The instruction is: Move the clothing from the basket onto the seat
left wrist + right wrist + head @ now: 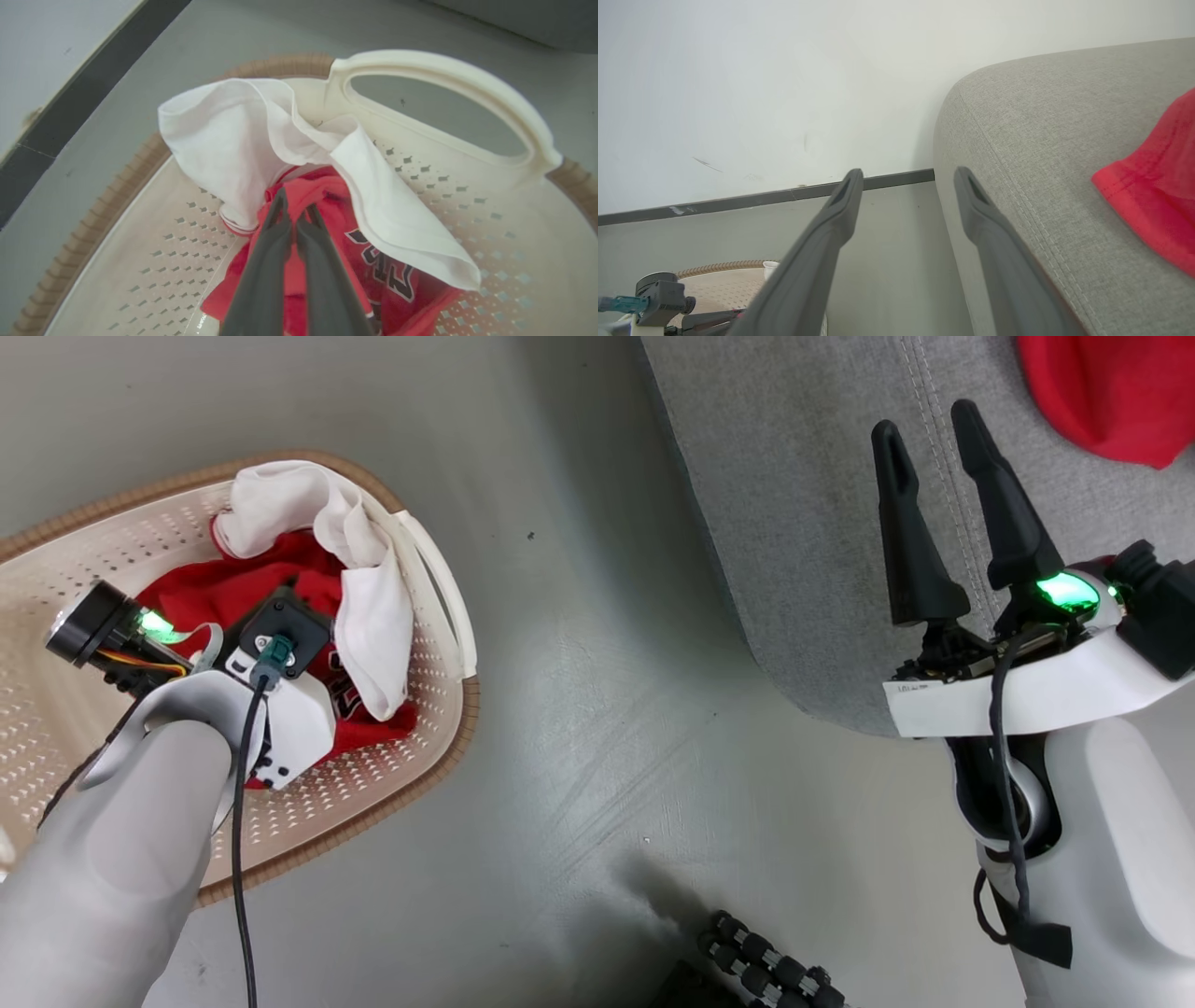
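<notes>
The cream basket (pixel 425 616) stands on the floor at the left, its handle (pixel 448 74) on the far side in the left wrist view. Inside lies a red garment with lettering (pixel 373 252) and white parts, the white lying over the red and by the rim. My left gripper (pixel 295 205) reaches down into the basket, shut on a fold of the red garment (pixel 233 593) beside its white part (pixel 364 579). My right gripper (pixel 924 420) hovers open and empty over the grey seat's (pixel 794 523) corner. Another red garment (pixel 1111 392) lies on the seat.
Bare grey floor (pixel 597 709) separates basket and seat. A black wheel with rollers shows at the bottom edge. In the right wrist view my open right gripper (pixel 909 175) faces a white wall with a dark skirting board (pixel 761 198), the seat (pixel 1041 140) at its right.
</notes>
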